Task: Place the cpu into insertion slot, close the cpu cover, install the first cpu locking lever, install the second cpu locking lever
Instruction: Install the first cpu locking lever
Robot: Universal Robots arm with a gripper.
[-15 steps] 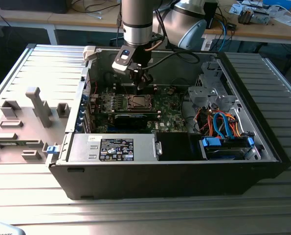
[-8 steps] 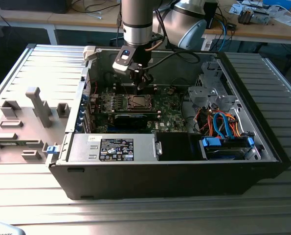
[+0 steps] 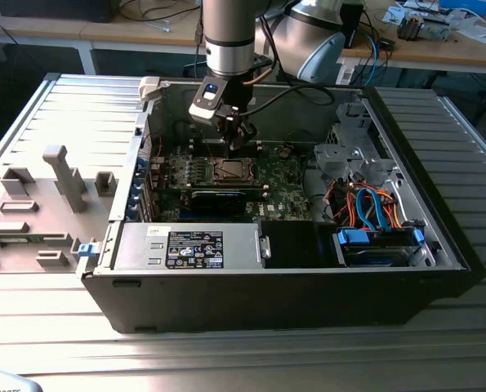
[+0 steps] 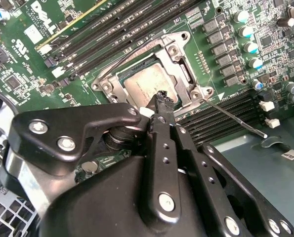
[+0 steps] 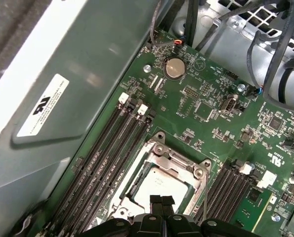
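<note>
Fingers (image 5: 156,201) pressed together with nothing between them. Gripper (image 4: 161,96) tip hangs low over the near edge of the cpu (image 4: 144,84). Cpu lies flat in the insertion slot (image 3: 226,170), cpu cover (image 5: 176,160) down around it. 1 thin lever rod (image 4: 235,117) juts free across the memory slots (image 5: 112,148). Green motherboard (image 5: 211,118) sits inside the open PC case (image 3: 308,278).

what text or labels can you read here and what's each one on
black label on the metal housing, exterior view: white print too small to read
white sticker on the case wall, first wrist view: black symbol and print, not readable
white markings on the motherboard, second wrist view: too small to read
white tag on the case floor, same view: not readable
nothing can be quoted
</note>
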